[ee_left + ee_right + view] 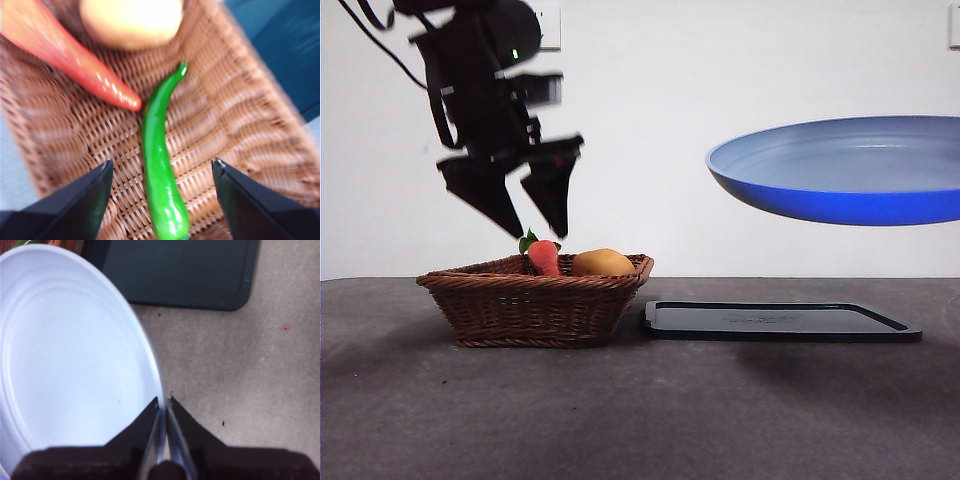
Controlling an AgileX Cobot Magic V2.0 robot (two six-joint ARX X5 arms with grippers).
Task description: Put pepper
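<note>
The pepper (161, 172) lay untouched on the basket (235, 150) floor beside the carrot (75, 55). The left fingers (162, 175) hovered wide above it; the right fingers (164, 405) pinched the blue plate (65, 360) rim aloft. Grasping and placing remained.

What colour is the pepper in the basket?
Glossy green pepper, clearest in the left wrist view.

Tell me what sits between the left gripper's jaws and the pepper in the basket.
Nothing: in the left wrist view the open left gripper hovers over the pepper, only air and basket weave between.
</note>
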